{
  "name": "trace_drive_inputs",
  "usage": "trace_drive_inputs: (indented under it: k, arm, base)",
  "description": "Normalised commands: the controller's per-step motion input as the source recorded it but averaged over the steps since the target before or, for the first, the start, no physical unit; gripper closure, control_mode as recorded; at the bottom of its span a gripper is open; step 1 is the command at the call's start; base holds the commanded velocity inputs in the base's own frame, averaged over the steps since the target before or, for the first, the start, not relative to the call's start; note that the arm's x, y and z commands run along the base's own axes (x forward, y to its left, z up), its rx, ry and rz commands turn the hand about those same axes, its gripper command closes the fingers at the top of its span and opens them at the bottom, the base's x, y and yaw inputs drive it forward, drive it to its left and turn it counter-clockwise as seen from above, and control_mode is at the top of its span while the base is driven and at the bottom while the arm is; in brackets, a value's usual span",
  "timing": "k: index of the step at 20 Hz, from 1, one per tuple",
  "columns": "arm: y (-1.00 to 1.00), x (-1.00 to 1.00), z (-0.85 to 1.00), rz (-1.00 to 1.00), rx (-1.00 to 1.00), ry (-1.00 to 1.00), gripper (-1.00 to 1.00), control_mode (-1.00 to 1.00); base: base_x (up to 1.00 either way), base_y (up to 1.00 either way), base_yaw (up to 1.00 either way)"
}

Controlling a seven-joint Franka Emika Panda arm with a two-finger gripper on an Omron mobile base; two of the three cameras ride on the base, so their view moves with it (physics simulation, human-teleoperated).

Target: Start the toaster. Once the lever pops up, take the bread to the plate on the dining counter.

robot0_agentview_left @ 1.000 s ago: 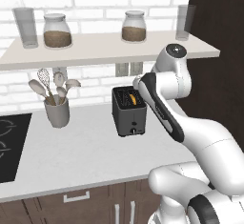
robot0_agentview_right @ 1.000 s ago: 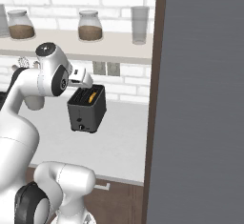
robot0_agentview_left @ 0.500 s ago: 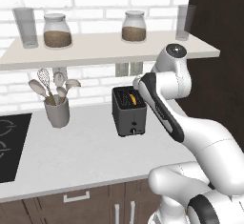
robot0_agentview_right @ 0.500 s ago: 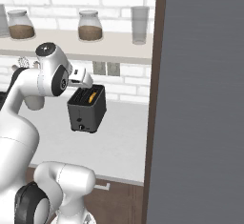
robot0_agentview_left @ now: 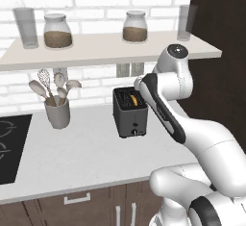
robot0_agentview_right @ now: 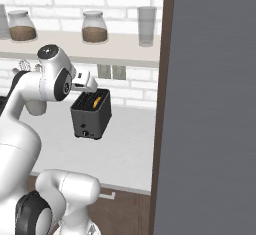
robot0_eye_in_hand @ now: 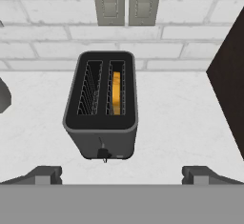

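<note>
The dark grey toaster (robot0_agentview_left: 130,113) (robot0_agentview_right: 90,115) stands on the white kitchen worktop by the brick wall. In the hand view I look down into the toaster (robot0_eye_in_hand: 101,106); the bread (robot0_eye_in_hand: 116,93) sits in its right slot with the orange crust edge up, and the left slot is bare. That orange edge of the bread (robot0_agentview_left: 136,99) (robot0_agentview_right: 96,100) also shows from the base. A small dark lever (robot0_eye_in_hand: 102,152) sticks out of the toaster's near face. My gripper (robot0_eye_in_hand: 122,175) (robot0_agentview_right: 84,81) hovers above the toaster, open, with nothing between its fingers. The plate and dining counter are out of view.
A pale utensil crock (robot0_agentview_left: 57,112) stands left of the toaster and a black cooktop (robot0_agentview_left: 9,148) lies at the far left. A shelf (robot0_agentview_left: 105,49) with jars and glasses runs overhead. A tall dark panel (robot0_agentview_right: 210,104) closes the right side. Wall outlets (robot0_eye_in_hand: 127,1) sit behind the toaster.
</note>
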Motion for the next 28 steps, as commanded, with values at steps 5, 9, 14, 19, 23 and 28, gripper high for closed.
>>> trace_drive_inputs:
  k: [5,9,14,19,23,28]
  arm:
    - [0.0,0.0,0.0,0.0,0.0,0.0,-1.0,-1.0]
    - [0.0,0.0,0.0,0.0,0.0,0.0,-1.0,-1.0]
    - [0.0,0.0,0.0,0.0,0.0,0.0,-1.0,-1.0]
    - [0.0,0.0,0.0,0.0,0.0,0.0,-1.0,-1.0]
    - [0.0,0.0,0.0,0.0,0.0,0.0,-1.0,-1.0]
    - [0.0,0.0,0.0,0.0,0.0,0.0,-1.0,-1.0]
  base:
    - [0.0,0.0,0.0]
    - [0.0,0.0,0.0]
    - [0.0,0.0,0.0]
    - [0.0,0.0,0.0]
    - [0.0,0.0,0.0]
    - [0.0,0.0,0.0]
